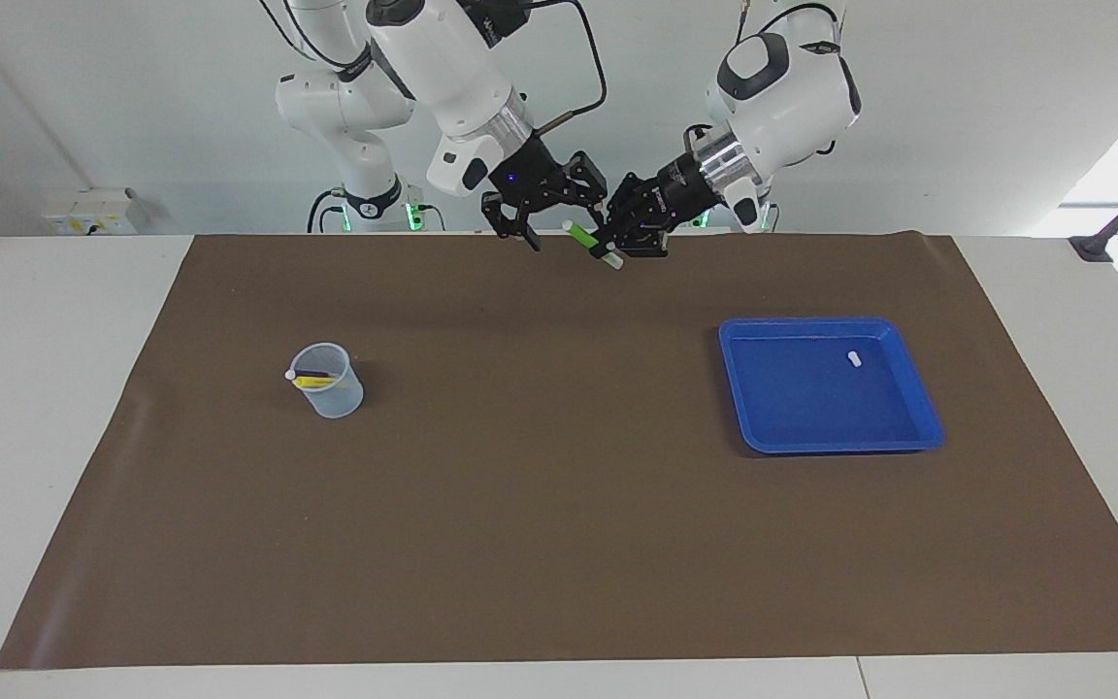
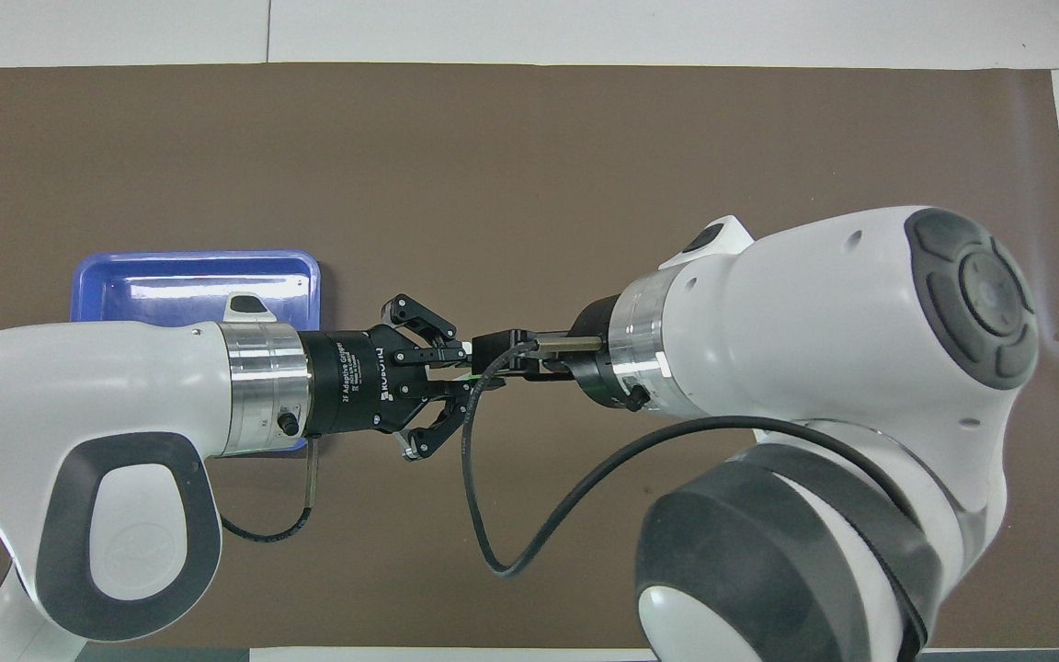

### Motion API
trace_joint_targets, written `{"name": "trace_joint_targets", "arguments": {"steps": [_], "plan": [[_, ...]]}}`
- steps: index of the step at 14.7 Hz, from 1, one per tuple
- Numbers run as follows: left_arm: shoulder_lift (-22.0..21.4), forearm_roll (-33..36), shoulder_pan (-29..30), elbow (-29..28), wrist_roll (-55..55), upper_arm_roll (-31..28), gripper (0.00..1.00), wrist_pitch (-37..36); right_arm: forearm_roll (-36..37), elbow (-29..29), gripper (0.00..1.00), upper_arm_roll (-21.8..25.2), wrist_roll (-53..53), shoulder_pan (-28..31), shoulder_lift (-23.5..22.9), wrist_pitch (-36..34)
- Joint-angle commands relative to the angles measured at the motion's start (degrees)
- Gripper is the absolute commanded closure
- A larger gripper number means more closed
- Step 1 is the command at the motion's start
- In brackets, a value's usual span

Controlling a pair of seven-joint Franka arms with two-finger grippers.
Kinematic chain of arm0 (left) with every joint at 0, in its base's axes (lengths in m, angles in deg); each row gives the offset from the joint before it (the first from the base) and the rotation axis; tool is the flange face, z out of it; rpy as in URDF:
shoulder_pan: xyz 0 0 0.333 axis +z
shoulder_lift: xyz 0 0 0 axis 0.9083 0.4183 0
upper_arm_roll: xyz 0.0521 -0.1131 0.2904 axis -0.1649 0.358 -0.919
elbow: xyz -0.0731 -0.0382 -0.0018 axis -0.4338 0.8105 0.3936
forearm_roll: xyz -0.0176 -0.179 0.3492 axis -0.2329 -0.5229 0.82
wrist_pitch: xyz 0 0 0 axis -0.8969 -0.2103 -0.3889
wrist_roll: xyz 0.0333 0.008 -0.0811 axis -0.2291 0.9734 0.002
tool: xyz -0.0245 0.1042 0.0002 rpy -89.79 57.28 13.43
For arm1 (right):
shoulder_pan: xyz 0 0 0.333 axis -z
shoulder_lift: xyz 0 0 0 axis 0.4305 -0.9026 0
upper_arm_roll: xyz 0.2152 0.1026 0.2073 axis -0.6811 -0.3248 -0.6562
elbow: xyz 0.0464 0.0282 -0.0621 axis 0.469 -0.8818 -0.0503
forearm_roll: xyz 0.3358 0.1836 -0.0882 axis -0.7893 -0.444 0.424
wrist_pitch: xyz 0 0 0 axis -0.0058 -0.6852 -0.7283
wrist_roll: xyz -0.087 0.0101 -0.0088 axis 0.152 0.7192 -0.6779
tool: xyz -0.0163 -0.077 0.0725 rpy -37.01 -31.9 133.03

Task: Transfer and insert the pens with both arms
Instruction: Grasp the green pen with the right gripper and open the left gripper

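Observation:
The green pen [image 1: 586, 237] is held slanted in the air over the mat's edge nearest the robots, at mid-table. My left gripper [image 1: 611, 249] is shut on its lower part, and the pale cap end sticks out below. My right gripper [image 1: 564, 221] is open, with its fingers on either side of the pen's upper end. In the overhead view the left gripper [image 2: 467, 370] and the right gripper [image 2: 495, 354] meet tip to tip and hide almost all of the pen. The yellow pen [image 1: 316, 382] and a dark purple one lie in the clear cup [image 1: 331, 393].
The clear cup stands toward the right arm's end; in the overhead view the right arm hides it. A blue tray [image 1: 826, 432] [image 2: 199, 267] lies toward the left arm's end with a tiny white capsule [image 1: 854, 358] in it. A brown mat [image 1: 559, 524] covers the table.

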Motion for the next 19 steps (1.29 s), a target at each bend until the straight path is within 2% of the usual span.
{"name": "trace_joint_targets", "arguments": {"steps": [1,3,11,12,15,17,19], "plan": [[-1.73,-1.31,-1.26,-2.02,-0.71,-0.62,1.0,1.76,0.59,0.09,0.68,-0.24,0.82,0.59,0.4,0.14],[-1.73,-1.92,-1.26,-2.11,-0.71,-0.62,1.0,1.76,0.51,0.26,0.99,-0.24,0.73,0.59,0.32,0.23],[-1.99,-2.71,-1.26,-2.46,-0.53,-0.62,1.0,2.72,0.59,1.41,1.0,-0.24,0.9,0.51,-0.12,0.41],[-2.08,-2.71,-1.26,-2.46,-0.53,-0.62,0.01,2.64,0.68,1.41,1.0,-0.24,0.99,0.59,-0.12,0.41],[-2.17,-2.63,-1.26,-2.46,-0.53,-0.71,0.0,2.29,3.65,0.18,1.0,0.02,1.6,1.03,0.22,0.49],[-2.87,-2.54,-1.26,-2.46,0.17,-0.71,0.0,2.11,7.52,-2.36,1.0,0.55,2.48,1.29,0.84,2.07],[-2.96,-2.45,-0.73,-2.46,0.61,-0.71,0.0,1.85,11.21,-6.3,1.0,2.21,7.63,1.65,2.68,2.6]]}}
